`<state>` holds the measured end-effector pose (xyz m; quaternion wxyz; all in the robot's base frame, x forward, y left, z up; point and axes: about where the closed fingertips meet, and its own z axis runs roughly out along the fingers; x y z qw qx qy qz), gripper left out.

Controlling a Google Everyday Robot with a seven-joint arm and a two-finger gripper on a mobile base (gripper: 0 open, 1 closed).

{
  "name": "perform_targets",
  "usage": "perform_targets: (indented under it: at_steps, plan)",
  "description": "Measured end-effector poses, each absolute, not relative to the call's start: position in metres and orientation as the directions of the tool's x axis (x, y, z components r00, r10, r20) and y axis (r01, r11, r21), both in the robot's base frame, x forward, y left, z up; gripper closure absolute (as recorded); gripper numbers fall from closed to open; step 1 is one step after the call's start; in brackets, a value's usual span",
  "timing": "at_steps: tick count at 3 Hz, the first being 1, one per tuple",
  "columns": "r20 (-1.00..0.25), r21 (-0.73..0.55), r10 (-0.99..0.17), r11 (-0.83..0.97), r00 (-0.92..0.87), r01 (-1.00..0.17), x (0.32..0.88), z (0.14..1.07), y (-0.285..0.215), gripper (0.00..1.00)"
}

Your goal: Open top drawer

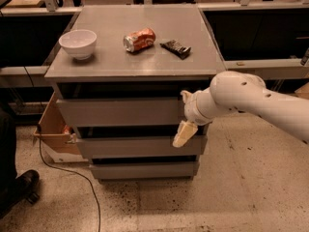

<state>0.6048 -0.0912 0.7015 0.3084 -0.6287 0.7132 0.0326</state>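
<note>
Our gripper (pixel 185 129) hangs at the top drawer (pixel 120 111), hiding its right end; it is open. Above lie a white bowl (pixel 77 43), soda can (pixel 139 39) and dark wrapper (pixel 175 48).

- The top drawer (pixel 120 111) is the uppermost of three plain matte grey fronts, with no handle that I can see.
- Its front stands upright and level just under the tabletop, with a dark gap above it.
- My gripper (pixel 185 116) is at the drawer front's right end.
</note>
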Motion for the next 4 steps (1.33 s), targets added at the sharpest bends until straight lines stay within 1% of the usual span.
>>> perform_targets:
  at_steps: [1,2,3,4]
  plan:
    - [-0.486,-0.329,-0.873,0.214,-0.029,-0.92,0.632,0.677,-0.092,0.0]
    - [-0.493,-0.342,-0.869,0.228,-0.032,-0.912,0.659,0.669,-0.096,0.0]
    - [-0.487,-0.35,-0.873,0.222,-0.026,-0.91,0.683,0.662,-0.097,0.02]
    - [-0.474,-0.336,-0.88,0.201,-0.019,-0.92,0.687,0.654,-0.094,0.24]
